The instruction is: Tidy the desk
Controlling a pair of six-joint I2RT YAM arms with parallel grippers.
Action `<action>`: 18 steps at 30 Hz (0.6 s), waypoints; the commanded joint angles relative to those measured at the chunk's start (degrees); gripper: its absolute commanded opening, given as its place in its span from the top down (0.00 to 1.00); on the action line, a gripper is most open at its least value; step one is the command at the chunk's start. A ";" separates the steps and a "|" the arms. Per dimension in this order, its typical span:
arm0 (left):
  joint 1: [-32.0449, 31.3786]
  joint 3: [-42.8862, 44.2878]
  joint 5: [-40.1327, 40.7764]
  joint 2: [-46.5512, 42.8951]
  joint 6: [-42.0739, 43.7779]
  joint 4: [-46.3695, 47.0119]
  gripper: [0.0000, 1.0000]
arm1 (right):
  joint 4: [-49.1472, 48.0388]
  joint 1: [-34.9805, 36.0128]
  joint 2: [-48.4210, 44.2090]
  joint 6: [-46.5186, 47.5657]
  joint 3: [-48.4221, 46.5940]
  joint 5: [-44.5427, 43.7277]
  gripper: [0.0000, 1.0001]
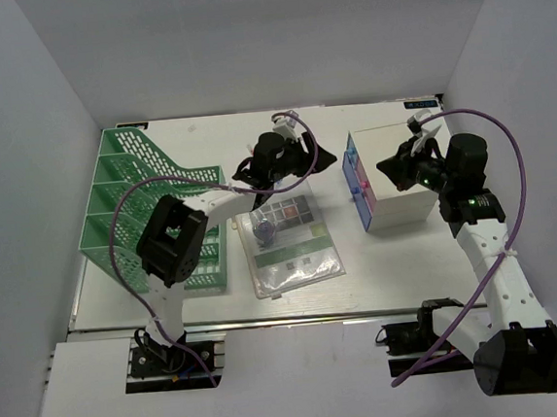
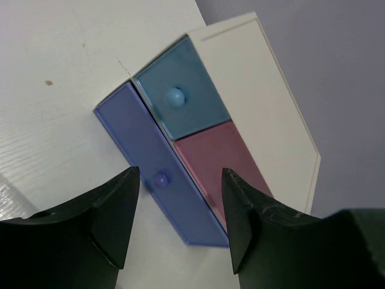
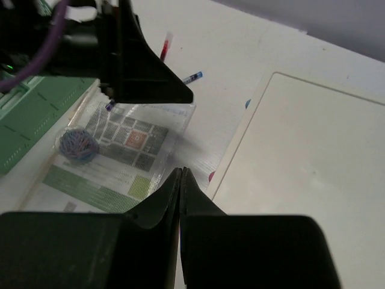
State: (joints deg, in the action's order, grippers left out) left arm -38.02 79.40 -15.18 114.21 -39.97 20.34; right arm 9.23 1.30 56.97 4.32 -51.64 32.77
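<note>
Grey walls [image 1: 244, 36] are enclosing the white worktop [image 1: 381, 268], which is lying rigid and heavy under everything. The left pincer [image 2: 180, 180] is hovering spread at the small knob [image 2: 160, 179] of the drawer box [image 2: 258, 90], probably the best hold. The right pincer [image 3: 181, 174] is sitting pressed together.

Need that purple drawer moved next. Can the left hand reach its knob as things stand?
Probably yes. The left hand is open facing the purple drawer, the knob showing in the gap between its fingers, nothing in between. The right hand sits over the box top, out of the way.
</note>
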 commanded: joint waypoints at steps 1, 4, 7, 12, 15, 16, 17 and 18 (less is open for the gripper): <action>0.14 5.23 0.85 4.42 -11.35 4.61 0.33 | -4.75 -0.51 -1.24 -2.21 0.75 1.07 1.00; 0.14 6.82 2.61 8.30 -16.27 9.26 0.33 | -4.75 -2.62 -1.42 -2.30 0.57 -1.66 1.00; 0.14 9.27 2.52 11.55 -19.62 11.65 0.32 | -4.75 -3.14 -1.60 -2.38 0.92 -1.14 1.00; 0.14 8.77 4.01 15.68 -27.26 18.67 0.32 | -5.10 -3.32 -1.86 -2.30 1.45 -0.61 1.00; 0.14 7.79 5.25 17.79 -30.95 23.16 0.33 | -5.28 -3.41 -2.13 -2.30 1.63 0.36 1.00; 0.14 7.97 5.25 18.49 -31.75 25.00 0.33 | -5.19 -3.58 -2.13 -2.30 1.89 0.45 1.00; 0.14 8.66 5.07 19.11 -33.15 25.71 0.34 | -5.28 -3.50 -2.13 -2.30 1.80 0.71 1.00; 0.14 9.28 4.64 19.99 -33.68 26.33 0.34 | -5.28 -3.50 -2.13 -2.30 1.89 0.71 1.00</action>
State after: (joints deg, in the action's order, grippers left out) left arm -37.98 86.94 -11.27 133.49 -68.64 40.60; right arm 6.42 -1.89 55.86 2.37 -49.93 32.14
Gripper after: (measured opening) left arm 0.664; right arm 0.019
